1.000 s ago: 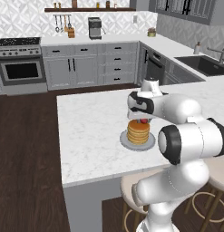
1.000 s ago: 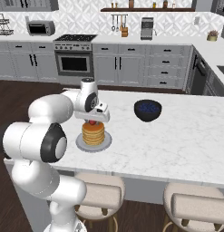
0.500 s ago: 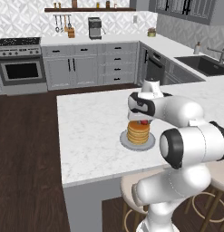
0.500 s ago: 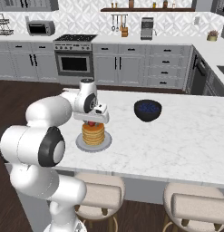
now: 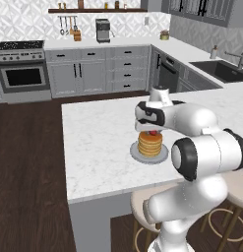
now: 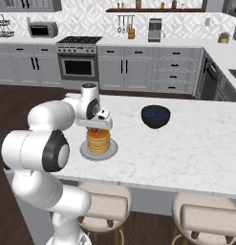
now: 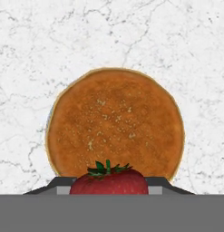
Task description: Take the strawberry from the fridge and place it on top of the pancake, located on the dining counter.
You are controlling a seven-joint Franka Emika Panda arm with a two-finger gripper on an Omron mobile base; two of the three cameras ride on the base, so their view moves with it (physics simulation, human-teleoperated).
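The red strawberry (image 7: 109,182) with its green leaves sits between the dark fingertips of my gripper (image 7: 109,186), which is shut on it. Right below lies the round golden-brown pancake (image 7: 115,123). From the base, the gripper (image 5: 152,130) hovers just over the pancake stack (image 5: 150,143) on its grey plate (image 5: 136,153), with the strawberry (image 5: 153,132) a red dot at the stack's top. The right base view shows the same strawberry (image 6: 94,129) above the pancake (image 6: 98,141) on the white marble dining counter (image 6: 186,143). The fridge is out of view.
A dark bowl of blueberries (image 6: 155,116) stands on the counter to the right of the plate. Two stools (image 6: 208,217) sit under the near edge. The stove (image 6: 78,60) and grey cabinets line the far wall.
The gripper with the strawberry has sunk slightly toward the pancake stack.
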